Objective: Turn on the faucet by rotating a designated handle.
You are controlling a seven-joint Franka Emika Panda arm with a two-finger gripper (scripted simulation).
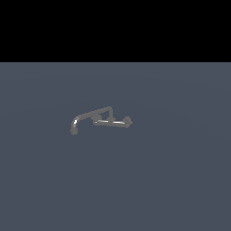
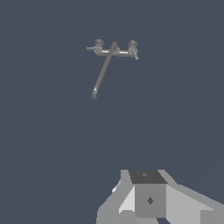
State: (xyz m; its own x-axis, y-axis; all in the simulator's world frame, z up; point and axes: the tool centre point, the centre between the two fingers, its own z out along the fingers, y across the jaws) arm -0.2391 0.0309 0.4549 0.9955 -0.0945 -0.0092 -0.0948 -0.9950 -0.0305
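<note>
The faucet (image 1: pixel 104 118) is a small dull-grey tap standing alone on the dark blue-grey floor (image 1: pixel 171 180). Its thin curved spout (image 1: pixel 85 115) reaches toward the exterior view's left, and a horizontal bar (image 1: pixel 113 122) ends in a knob (image 1: pixel 127 121). Seen from the wrist, the faucet (image 2: pixel 114 50) lies far ahead, with its spout (image 2: pixel 103 71), a short handle (image 2: pixel 93 48) at one end of the bar and another (image 2: pixel 135 54) at the other. Only grey parts of my gripper (image 2: pixel 148 200) show at the picture's edge, well apart from the faucet. The exterior view does not show the arm.
Flat dark floor (image 2: pixel 52 153) surrounds the faucet on all sides. A black band (image 1: pixel 115 29) fills the top of the exterior view.
</note>
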